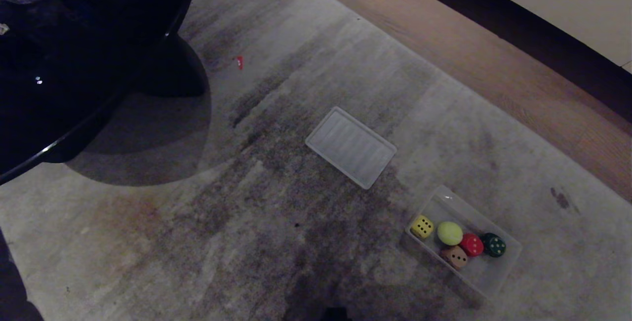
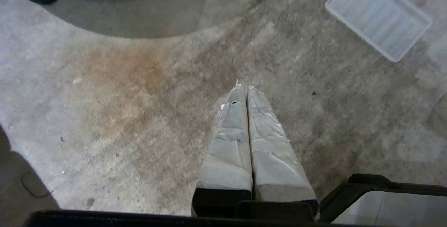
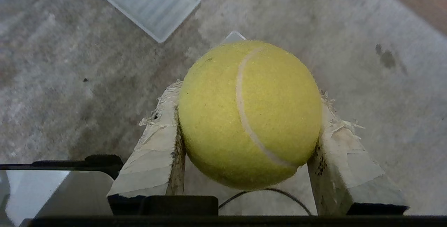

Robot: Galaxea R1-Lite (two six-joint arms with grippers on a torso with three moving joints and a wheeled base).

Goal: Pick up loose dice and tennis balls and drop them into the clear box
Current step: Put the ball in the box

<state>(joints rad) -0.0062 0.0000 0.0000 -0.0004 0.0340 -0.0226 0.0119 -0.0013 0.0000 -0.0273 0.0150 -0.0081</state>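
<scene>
The clear box [image 1: 495, 272] sits on the grey rug at the lower right of the head view. In it lie a tennis ball [image 1: 450, 233], a red die [image 1: 472, 244], a peach die [image 1: 455, 256] and a dark green die [image 1: 493, 245]. A yellow die [image 1: 422, 226] rests at the box's left end against the wall. Neither arm shows in the head view. In the right wrist view my right gripper [image 3: 248, 92] is shut on a second tennis ball [image 3: 249, 113], held above the rug. My left gripper [image 2: 243, 88] hangs over bare rug, shut and empty.
A flat ribbed translucent tray [image 1: 350, 146] lies on the rug, up and left of the box. A black glossy round table [image 1: 74, 39] fills the upper left. Beyond the rug's far edge runs a wooden floor [image 1: 493, 64] with a dark band behind it.
</scene>
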